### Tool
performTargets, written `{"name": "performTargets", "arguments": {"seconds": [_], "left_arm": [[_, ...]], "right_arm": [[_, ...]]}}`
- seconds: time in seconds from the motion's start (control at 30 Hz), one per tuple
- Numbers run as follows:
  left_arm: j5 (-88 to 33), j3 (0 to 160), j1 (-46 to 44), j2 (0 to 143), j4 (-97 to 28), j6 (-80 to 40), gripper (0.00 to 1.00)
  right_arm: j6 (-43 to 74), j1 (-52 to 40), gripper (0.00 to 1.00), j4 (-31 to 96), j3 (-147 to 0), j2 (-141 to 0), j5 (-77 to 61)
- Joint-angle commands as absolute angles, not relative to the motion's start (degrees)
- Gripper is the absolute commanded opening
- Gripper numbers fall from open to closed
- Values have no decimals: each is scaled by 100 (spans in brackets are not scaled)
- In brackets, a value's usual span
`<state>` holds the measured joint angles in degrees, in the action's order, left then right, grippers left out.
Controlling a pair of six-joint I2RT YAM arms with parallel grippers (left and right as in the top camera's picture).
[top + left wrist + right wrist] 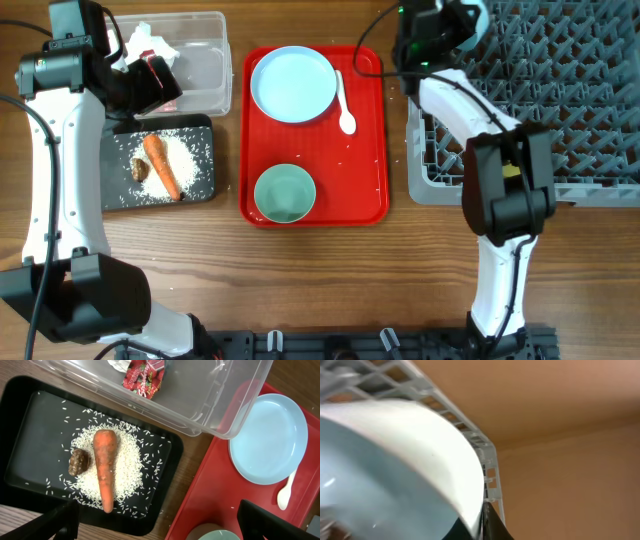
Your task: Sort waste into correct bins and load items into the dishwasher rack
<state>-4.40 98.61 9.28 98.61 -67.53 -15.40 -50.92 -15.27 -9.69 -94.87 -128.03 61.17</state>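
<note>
Carrot (104, 467), brown lump (79, 462) and rice (127, 467) lie on the black tray (25, 435), wrapper (145, 377) in the clear tub (200, 415).

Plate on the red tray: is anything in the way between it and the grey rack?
Nothing lies on the plate. The spoon lies beside it on the rack side, and the right arm hangs over the rack.

Close in now: a pale blue bowl (390, 475) fills the left of the view, blurred, its curved wall sweeping down to the bottom edge. There its rim is held between both dark gripper fingers. Behind the bowl runs the grey dishwasher rack (470, 435), its edge slanting across. Beyond it, brown wooden bench (570, 475).
</note>
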Motion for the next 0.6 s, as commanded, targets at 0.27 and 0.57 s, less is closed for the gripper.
{"name": "performTargets", "arguments": {"seconds": [0.27, 0.57], "left_arm": [[-449, 9848, 928, 9815, -6755, -1590, 100], [-449, 9848, 928, 9815, -6755, -1590, 100]], "right_arm": [[-5078, -2029, 100, -694, -9470, -12997, 6608], [-4700, -2410, 100, -1555, -9470, -12986, 6547]]}}
